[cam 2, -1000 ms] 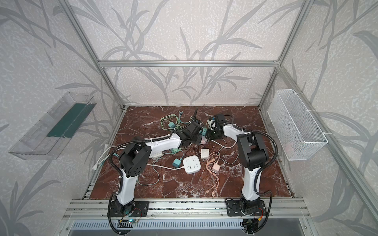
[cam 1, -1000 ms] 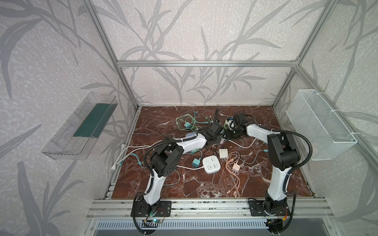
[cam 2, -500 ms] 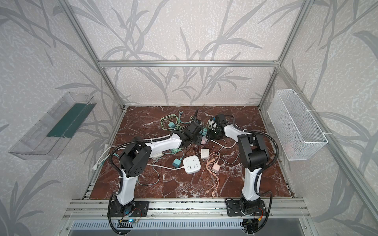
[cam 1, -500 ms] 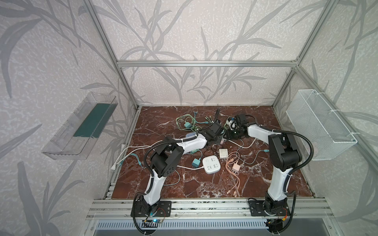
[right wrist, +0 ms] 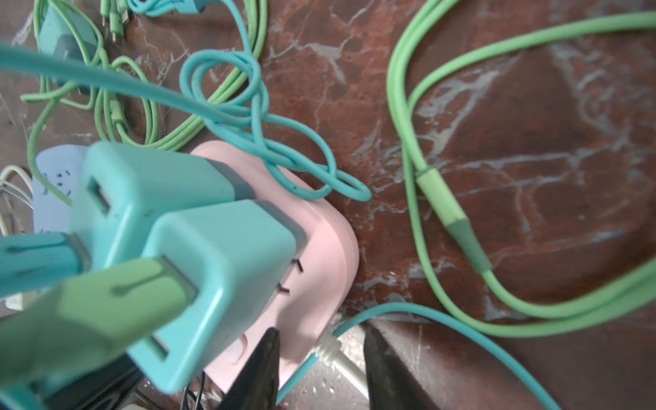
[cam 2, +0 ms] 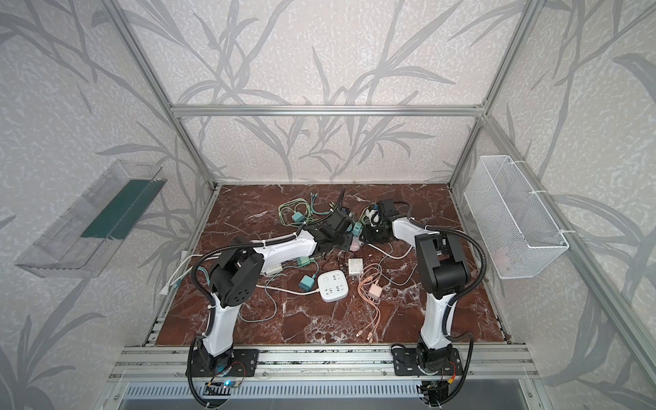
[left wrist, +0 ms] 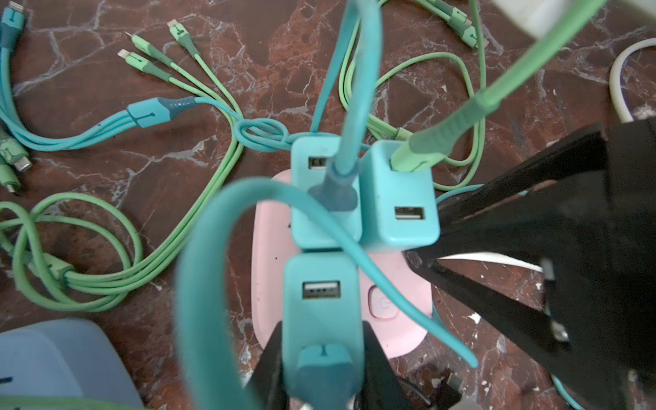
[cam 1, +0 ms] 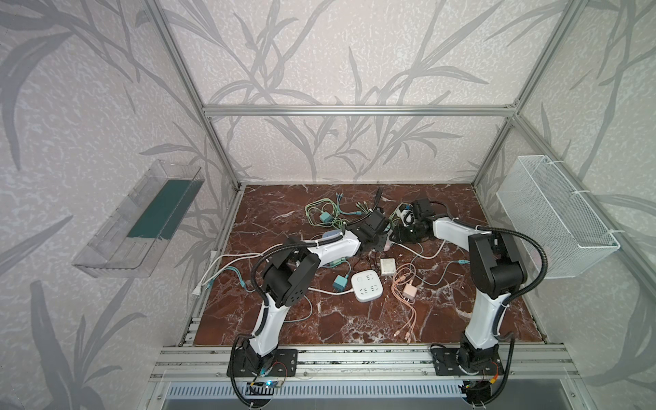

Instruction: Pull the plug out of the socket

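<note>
Red-brown marble with white veins forms the tabletop (cam 1: 355, 330), boxed in by aluminium frame bars (cam 1: 355, 110) and leaf-patterned walls. Bare marble shows along the front edge, down the right side and in the back left corner. The cable clutter fills the middle and back.

The pink socket (right wrist: 319, 227) is a smooth, round-cornered block lying flat toward the back of the table, between the two grippers. Three matte teal cubes stand close together on it. The left gripper (left wrist: 323, 326) is clamped tight on the teal plug (left wrist: 319, 305) nearest the socket's round button, with a black finger pressed against each flank. Two more teal chargers (left wrist: 397, 209) stand just beyond it, one carrying a green cable (left wrist: 443, 127).

The right gripper (right wrist: 319, 330) is parted at the socket's corner. One fingertip lies over the pink edge, and the socket's white cord (right wrist: 330, 349) lies loose in the gap. It has hold of nothing.

Nearer the front lie a white power strip (cam 1: 367, 285), a white square adapter (cam 1: 387, 266) and a pink charger (cam 1: 410, 291) with peach leads.

A clear plastic tray (cam 1: 117, 248) on the left wall holds a dark green sheet (cam 1: 159, 209). What is in the white wire basket (cam 1: 553, 220) on the right wall I cannot tell.
</note>
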`<state>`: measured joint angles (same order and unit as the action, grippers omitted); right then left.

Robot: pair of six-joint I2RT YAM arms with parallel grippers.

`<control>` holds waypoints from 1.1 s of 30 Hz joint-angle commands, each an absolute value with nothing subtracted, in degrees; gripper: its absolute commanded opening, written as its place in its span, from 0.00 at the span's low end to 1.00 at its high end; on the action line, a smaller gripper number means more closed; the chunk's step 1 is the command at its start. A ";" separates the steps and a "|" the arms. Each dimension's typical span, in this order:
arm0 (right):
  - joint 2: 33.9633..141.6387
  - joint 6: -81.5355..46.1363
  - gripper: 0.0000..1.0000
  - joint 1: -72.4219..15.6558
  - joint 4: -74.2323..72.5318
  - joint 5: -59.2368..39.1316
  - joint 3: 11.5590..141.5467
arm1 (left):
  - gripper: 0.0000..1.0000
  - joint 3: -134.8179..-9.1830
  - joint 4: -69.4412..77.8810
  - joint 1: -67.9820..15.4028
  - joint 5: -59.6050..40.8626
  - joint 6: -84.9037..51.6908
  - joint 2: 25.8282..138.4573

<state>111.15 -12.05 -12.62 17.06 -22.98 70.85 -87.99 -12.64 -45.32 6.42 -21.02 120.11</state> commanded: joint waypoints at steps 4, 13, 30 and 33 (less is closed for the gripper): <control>109.15 -15.41 0.41 -11.34 15.27 -26.21 68.28 | 0.13 -92.26 -11.06 -46.25 3.93 -22.86 121.57; 109.57 -17.07 0.41 -11.34 13.64 -28.07 67.76 | 0.13 -94.92 -13.50 -47.09 4.37 -20.96 123.97; 111.31 -14.16 0.39 -12.57 19.35 -22.57 68.47 | 0.13 -99.32 -16.33 -49.39 7.99 -16.13 124.67; 111.70 -13.64 0.39 -12.57 20.82 -21.07 68.85 | 0.13 -97.91 -13.80 -49.40 7.73 -16.53 123.49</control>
